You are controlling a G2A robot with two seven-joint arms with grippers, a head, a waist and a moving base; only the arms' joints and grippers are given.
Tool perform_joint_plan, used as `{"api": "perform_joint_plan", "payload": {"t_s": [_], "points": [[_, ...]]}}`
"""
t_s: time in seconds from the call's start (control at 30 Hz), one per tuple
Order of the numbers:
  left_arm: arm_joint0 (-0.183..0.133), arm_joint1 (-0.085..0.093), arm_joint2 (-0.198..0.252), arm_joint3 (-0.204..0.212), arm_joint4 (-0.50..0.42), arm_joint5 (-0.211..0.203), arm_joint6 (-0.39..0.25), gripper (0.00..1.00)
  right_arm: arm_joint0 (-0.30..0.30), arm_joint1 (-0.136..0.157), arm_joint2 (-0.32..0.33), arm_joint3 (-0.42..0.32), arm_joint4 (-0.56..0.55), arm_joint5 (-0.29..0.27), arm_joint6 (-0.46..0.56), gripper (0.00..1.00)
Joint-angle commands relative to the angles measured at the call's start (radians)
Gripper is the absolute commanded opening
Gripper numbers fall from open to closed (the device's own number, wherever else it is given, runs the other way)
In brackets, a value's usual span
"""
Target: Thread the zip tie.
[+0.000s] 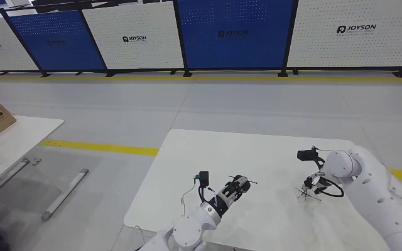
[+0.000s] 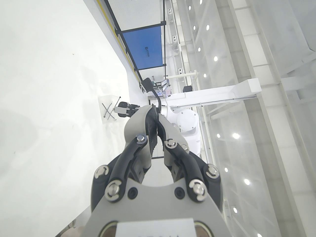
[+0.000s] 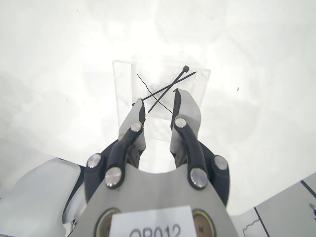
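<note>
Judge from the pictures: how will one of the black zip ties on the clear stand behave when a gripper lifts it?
Probably light and floppy: the zip ties are thin strips, and one curves where it lies on the clear stand. Likely tangle-prone: they cross, so lifting one may drag another. Such a narrow strip may slip in the open right gripper.

We see the left gripper (image 2: 155,115) with its ribbed pads pressed together, the white table (image 2: 49,75) beyond it. Farther off, the right gripper (image 2: 118,109) hangs just beside a clear tray (image 2: 108,99) in which black zip ties (image 2: 108,109) lie crossed. Blue and white panels (image 2: 145,50) stand behind.
</note>
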Motion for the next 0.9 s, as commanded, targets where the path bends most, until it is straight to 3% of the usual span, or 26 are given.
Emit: {"api": "perform_joint_plan", "payload": {"t_s": [0.0,0.3,0.47,0.87], "points": [[0.0,0.0,0.0,0.0,0.0,0.0,0.0,0.0,0.011,-0.007,-0.005,0.024,0.009,0.005,0.002,0.25],[0.0,0.0,0.0,0.0,0.0,0.0,0.0,0.0,0.038,-0.032,-0.016,0.085,0.035,0.078,0.021,0.18],[0.0,0.0,0.0,0.0,0.0,0.0,0.0,0.0,0.045,-0.041,-0.023,0.092,0.029,0.148,0.029,0.27],[0.0,0.0,0.0,0.0,0.0,0.0,0.0,0.0,0.067,-0.065,-0.049,0.132,0.01,0.225,0.029,0.28]]}}
